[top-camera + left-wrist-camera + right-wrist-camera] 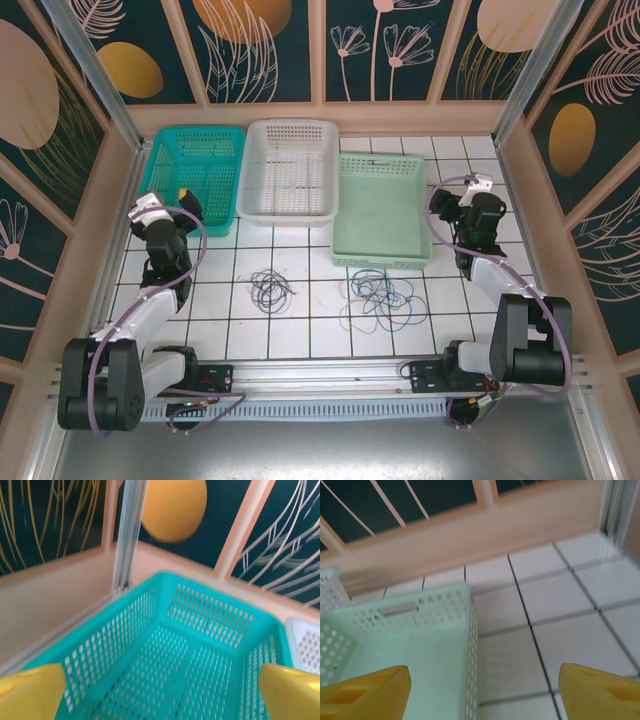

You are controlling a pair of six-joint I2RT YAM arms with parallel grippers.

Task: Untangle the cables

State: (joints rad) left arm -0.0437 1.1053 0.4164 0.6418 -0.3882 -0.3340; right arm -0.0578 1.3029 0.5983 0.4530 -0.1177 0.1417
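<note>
The cables lie on the tiled table in two tangles. A small dark tangle (270,288) sits left of centre, and a larger blue and dark tangle (380,297) lies right of centre. My left gripper (188,205) hovers over the near part of the teal basket (165,165), far from the tangles. Its yellow fingertips (30,692) stand wide apart, so the left gripper (160,695) is open above the teal basket's (200,610) floor. My right gripper (446,206) hangs by the pale green basket's (345,210) right side. The right gripper (482,692) is open and holds nothing.
A white basket (292,130) stands between the teal and green ones at the back. Enclosure walls close in on both sides and behind. White tiled floor (570,625) lies to the right of the green basket.
</note>
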